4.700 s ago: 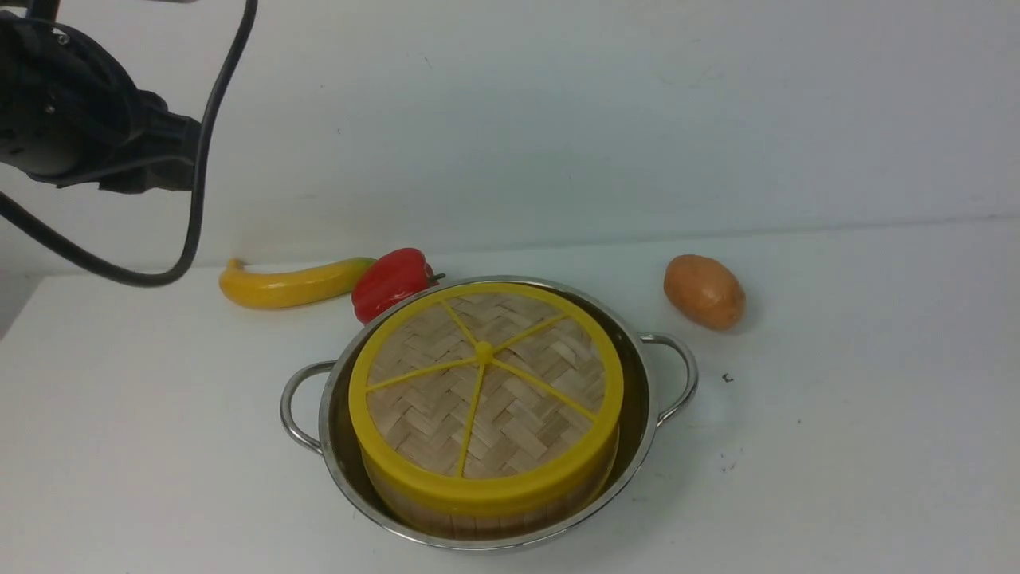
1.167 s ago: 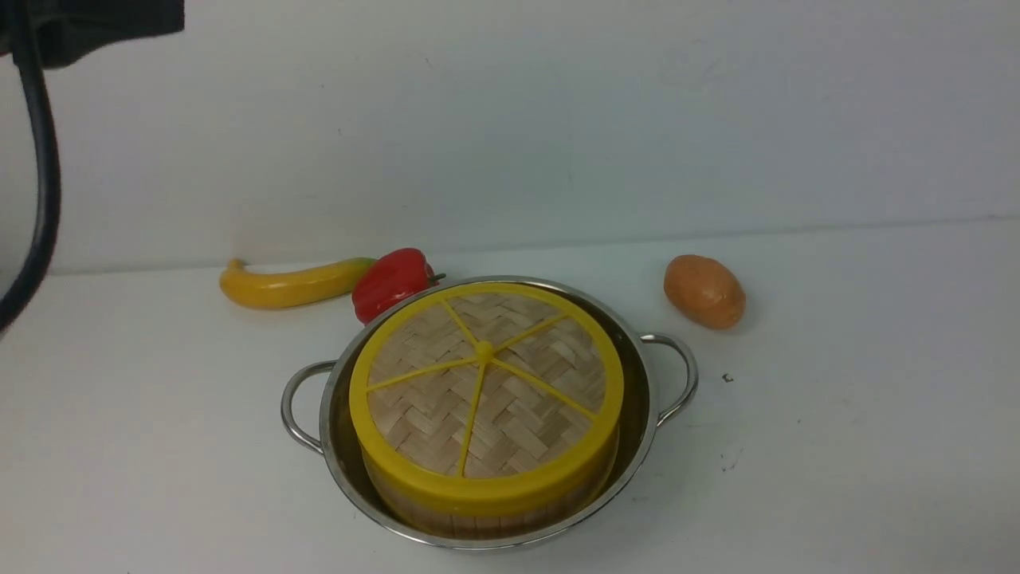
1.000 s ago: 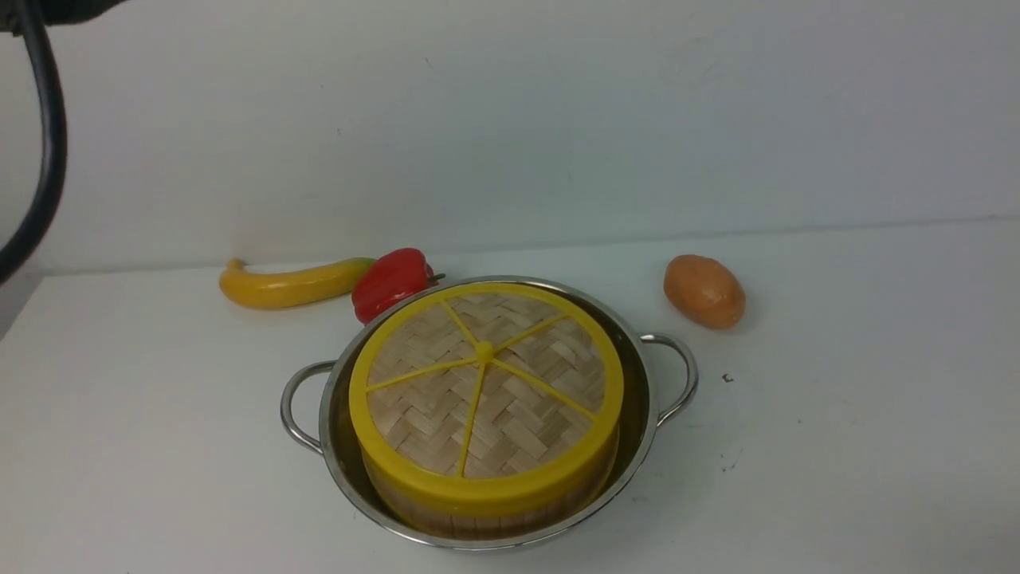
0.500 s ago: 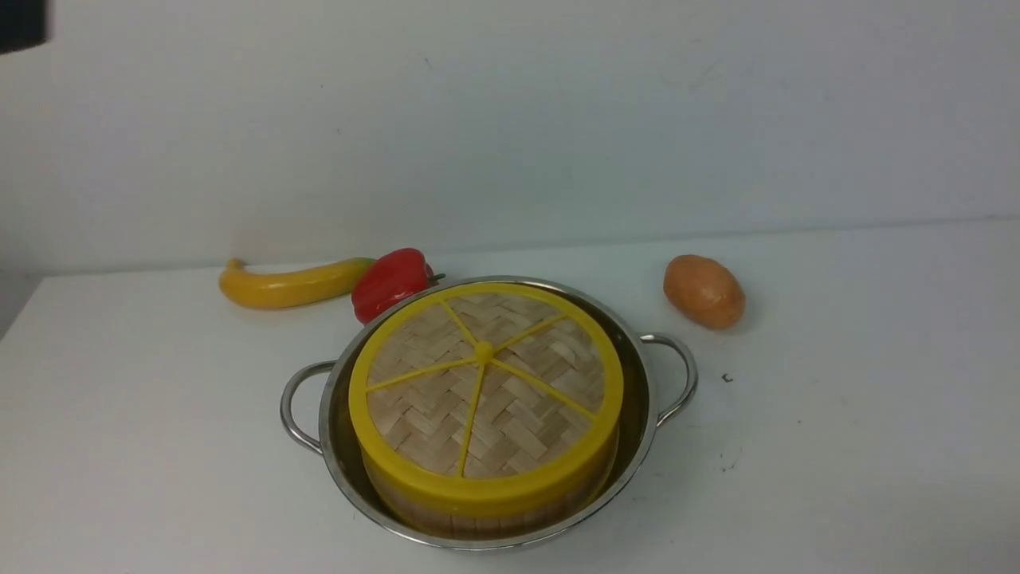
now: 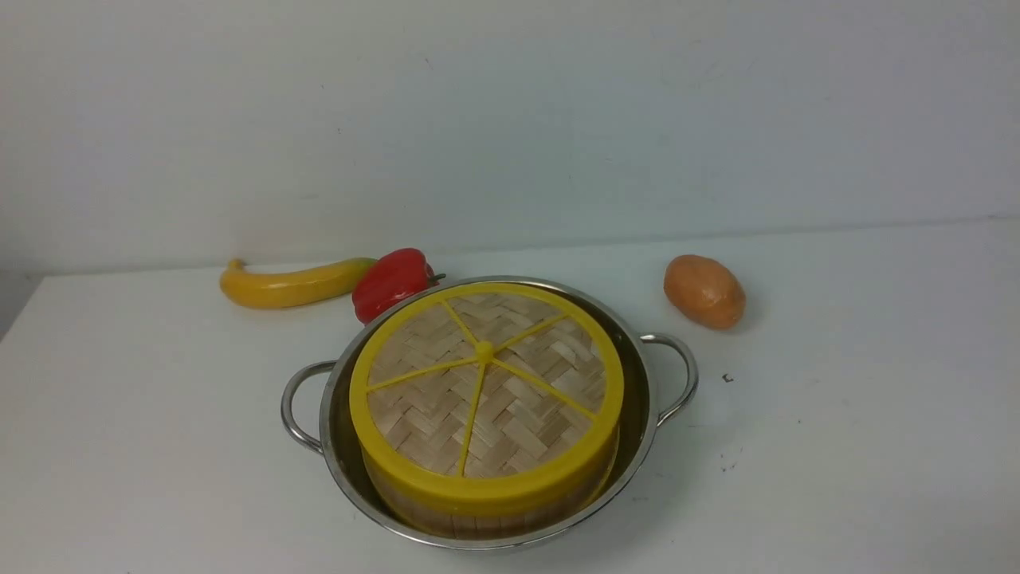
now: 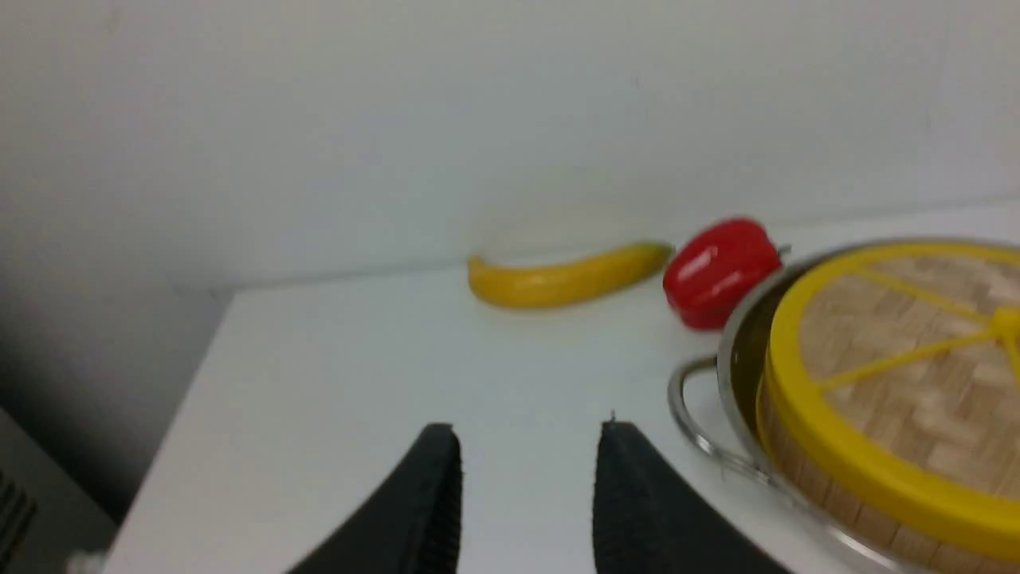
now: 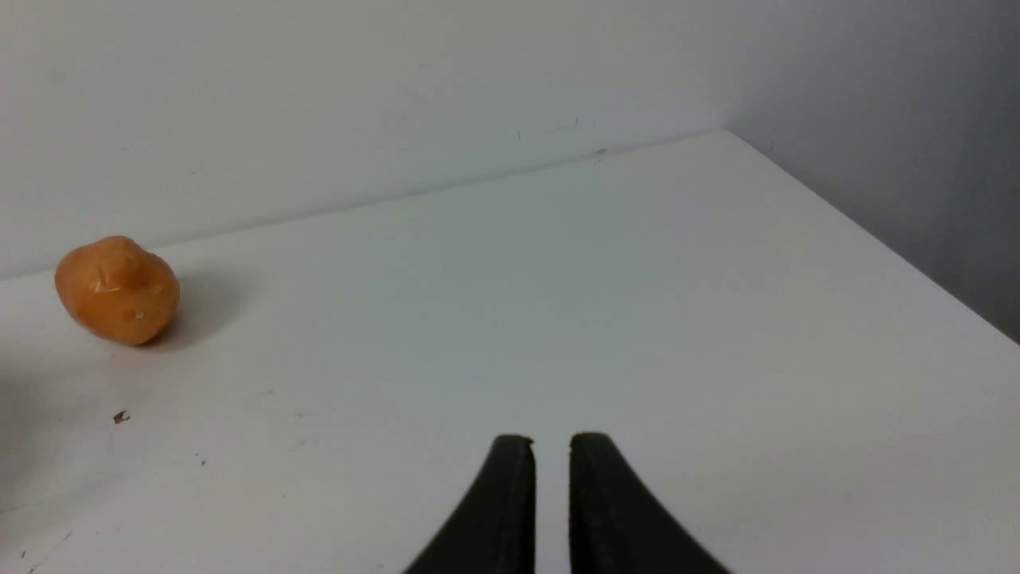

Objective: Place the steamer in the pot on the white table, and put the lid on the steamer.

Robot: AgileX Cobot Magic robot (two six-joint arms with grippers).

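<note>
The white table [image 5: 837,446] is carrying everything, with a few dark specks showing on its right side. Near its middle the pot [image 5: 645,399] is sitting flat, its two loop handles sticking out to left and right. Inside the pot the steamer [image 5: 478,516] is standing upright, its bamboo wall showing below the yellow rim and a gap running around it to the steel wall. The lid [image 5: 486,391] is lying on top of the steamer, covering it fully, the centre knob pointing up.

Behind the pot a banana [image 5: 291,285] is lying along the back edge of the table, its tip just beside a red pepper [image 5: 392,281], which is sitting close against the pot's far rim. Well to the right a potato [image 5: 704,291] is resting apart from the pot.

The left gripper [image 6: 526,494] is high up, well away from the pot's left handle, its jaws standing clearly apart and holding nothing. The right gripper [image 7: 551,494] is hovering over empty table beyond the potato, its jaws showing only a narrow slit and gripping nothing.
</note>
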